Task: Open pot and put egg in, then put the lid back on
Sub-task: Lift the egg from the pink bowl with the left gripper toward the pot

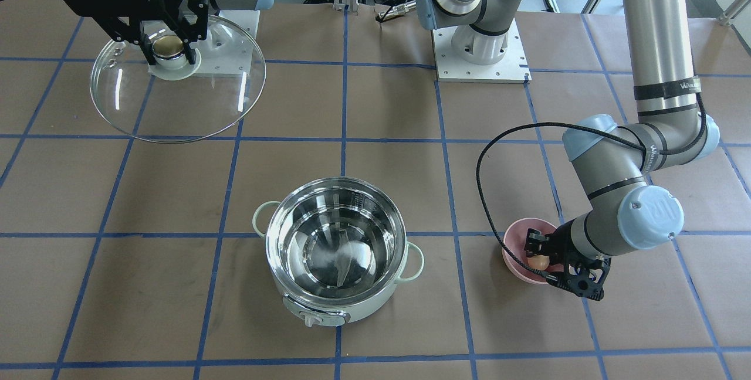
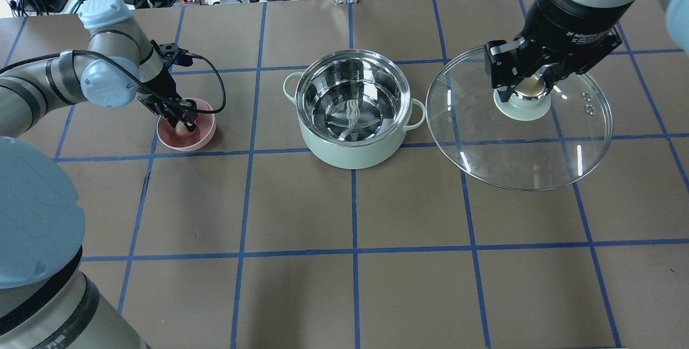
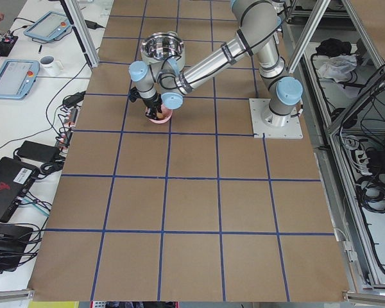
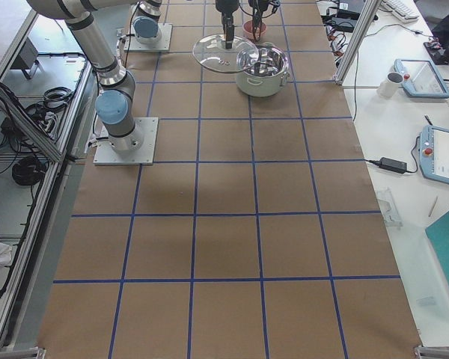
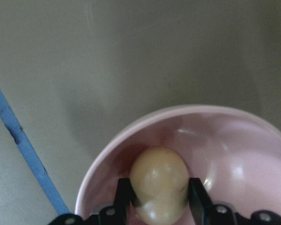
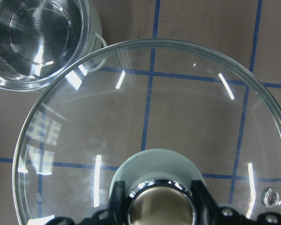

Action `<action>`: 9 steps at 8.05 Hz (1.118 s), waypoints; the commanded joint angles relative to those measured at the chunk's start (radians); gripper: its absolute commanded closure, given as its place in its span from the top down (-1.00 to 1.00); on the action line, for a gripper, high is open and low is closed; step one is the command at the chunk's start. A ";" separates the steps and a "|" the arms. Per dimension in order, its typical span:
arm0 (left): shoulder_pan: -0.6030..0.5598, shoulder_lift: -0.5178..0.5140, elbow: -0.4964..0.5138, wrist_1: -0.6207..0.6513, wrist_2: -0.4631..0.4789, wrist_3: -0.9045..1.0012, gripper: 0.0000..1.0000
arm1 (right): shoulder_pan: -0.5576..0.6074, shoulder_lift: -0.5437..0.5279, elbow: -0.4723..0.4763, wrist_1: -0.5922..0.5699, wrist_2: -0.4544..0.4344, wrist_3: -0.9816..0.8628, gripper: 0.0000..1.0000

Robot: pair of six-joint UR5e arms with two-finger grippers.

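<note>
The mint-green pot (image 2: 352,109) stands open at the table's middle, its steel inside empty; it also shows in the front view (image 1: 337,254). My left gripper (image 2: 182,125) is down in a pink bowl (image 2: 200,136), shut on the tan egg (image 5: 159,183), which also shows in the front view (image 1: 537,263). My right gripper (image 2: 530,88) is shut on the knob of the glass lid (image 2: 538,144) and holds the lid in the air, to the right of the pot. The lid also shows in the right wrist view (image 6: 168,122) and the front view (image 1: 176,104).
The table is brown paper with a blue tape grid. The arm bases (image 1: 481,51) stand on white plates at the robot's side. Monitors, cables and tablets lie on side benches off the table.
</note>
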 commanded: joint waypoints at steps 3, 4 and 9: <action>-0.026 0.045 0.011 -0.007 0.000 -0.038 -1.00 | 0.001 -0.001 0.000 0.002 -0.002 -0.001 -0.54; -0.029 0.069 0.011 -0.018 0.001 -0.040 -1.00 | 0.001 -0.001 0.000 0.002 -0.002 -0.001 -0.55; -0.105 0.274 0.018 -0.138 0.017 -0.192 -1.00 | 0.000 -0.001 0.000 0.000 -0.002 -0.001 -0.55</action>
